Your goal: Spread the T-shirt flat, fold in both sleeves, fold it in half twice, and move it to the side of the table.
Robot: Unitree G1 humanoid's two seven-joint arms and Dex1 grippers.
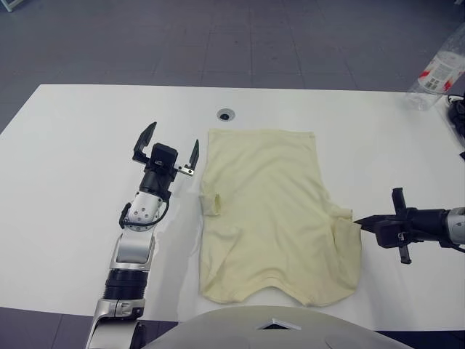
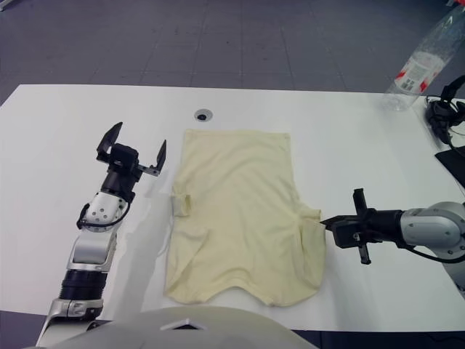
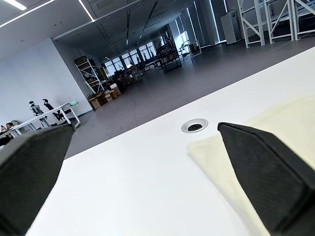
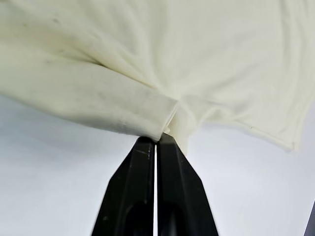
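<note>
Grey tile floor (image 1: pixel 218 36), wht table (image 1: pixel 65 160)

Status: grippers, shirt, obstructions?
Left gripper open, beside pale yellow T-shirt. Right gripper shut on its sleeve edge. Clear plastic bottle at far corner, not obstructing.

The left arm (image 1: pixel 133 251) is presenting brushed silver segments, with a ribbed black collar low on it and a rounded, perforated joint housing above. A thin black cable is looping beside that housing. The left gripper (image 1: pixel 173 138) is showing a boxy black wrist block, a small bare-metal bracket and two matt black wedge-shaped fingers (image 3: pixel 266 172). The right arm (image 2: pixel 436 225) is showing a smooth grey shell running into a black cylinder, with a black cable hanging beneath. The right gripper (image 1: pixel 357 221) is carrying slim, glossy black tapered fingers (image 4: pixel 140 196) and a short black crossbar.
</note>
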